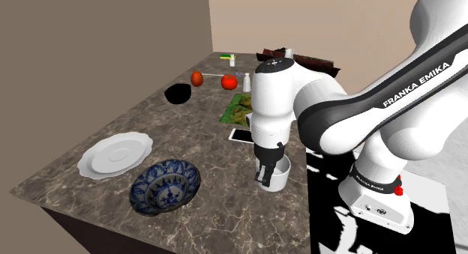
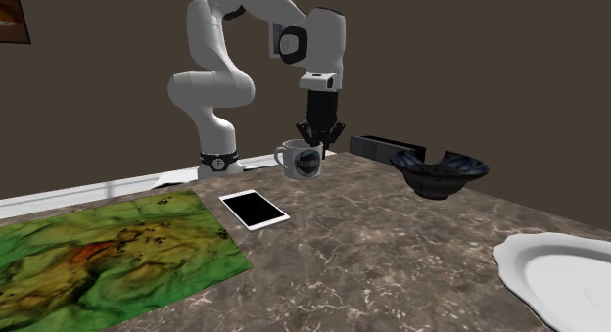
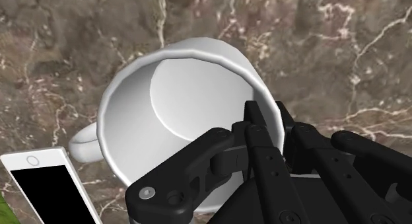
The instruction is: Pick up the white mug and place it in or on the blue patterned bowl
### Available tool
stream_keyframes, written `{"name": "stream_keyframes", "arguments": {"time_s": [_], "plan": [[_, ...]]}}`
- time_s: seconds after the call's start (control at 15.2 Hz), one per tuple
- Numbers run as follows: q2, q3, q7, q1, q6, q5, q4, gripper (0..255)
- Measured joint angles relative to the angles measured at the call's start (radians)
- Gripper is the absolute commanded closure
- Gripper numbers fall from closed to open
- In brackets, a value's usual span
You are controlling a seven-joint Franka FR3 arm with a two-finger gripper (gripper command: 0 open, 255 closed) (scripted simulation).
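Clamping white mug (image 1: pixel 281 179) by rim with gripper (image 1: pixel 266 179). Standing at three o'clock of blue patterned bowl (image 1: pixel 165 186), shoulder view.

The shoulder view looks down from beside and behind the arm (image 1: pixel 345 118) along the tabletop (image 1: pixel 225 215). The second exterior view sits low at the opposite end, facing back at the arm; both take in the white mug (image 1: pixel 282 174), blue patterned bowl (image 1: pixel 165 186) and white plate (image 1: pixel 114 155). The wrist view hangs close above the mug, looking down into it
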Motion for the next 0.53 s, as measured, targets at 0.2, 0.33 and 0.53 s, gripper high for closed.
{"name": "stream_keyframes", "arguments": {"time_s": [0.2, 0.33, 0.53], "plan": [[0.0, 0.0, 0.0, 0.0, 0.0, 0.0, 0.0, 255], [0.0, 0.0, 0.0, 0.0, 0.0, 0.0, 0.0, 255], [-0.021, -0.013, -0.005, 0.003, -0.034, -0.001, 0.013, 255]]}}
